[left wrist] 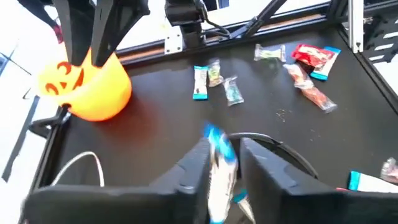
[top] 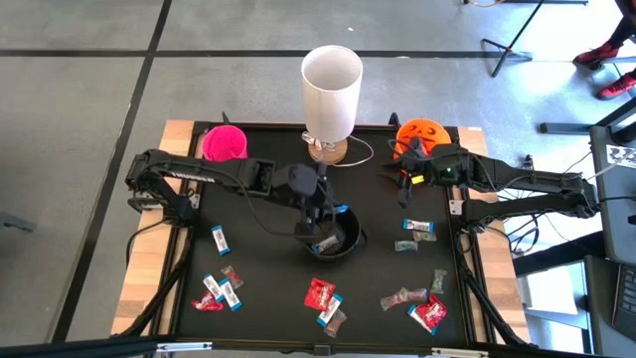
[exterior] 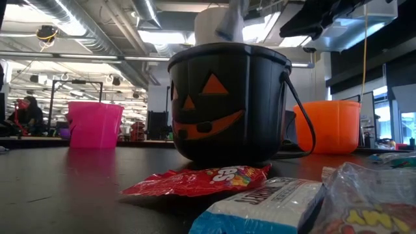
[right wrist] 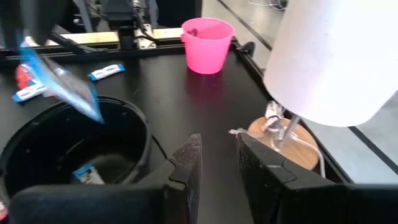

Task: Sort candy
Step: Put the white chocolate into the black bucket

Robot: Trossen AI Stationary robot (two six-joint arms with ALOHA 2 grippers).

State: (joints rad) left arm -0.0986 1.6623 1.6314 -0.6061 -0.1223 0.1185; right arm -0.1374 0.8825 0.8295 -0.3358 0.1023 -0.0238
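The left gripper (left wrist: 222,163) is hanging over the black bucket (top: 348,239) at mid-tabletop, fingers parting around a blue-and-white bar (left wrist: 219,149) — let it drop clear before lifting. The right gripper (right wrist: 217,155), part-open and empty, is waiting near the orange bucket (top: 421,134) at the far right.

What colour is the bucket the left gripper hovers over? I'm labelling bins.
Black bucket with an orange jack-o'-lantern face, clearest in the low view.

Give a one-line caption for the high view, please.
Left gripper drops a blue-and-white candy bar into the black bucket.
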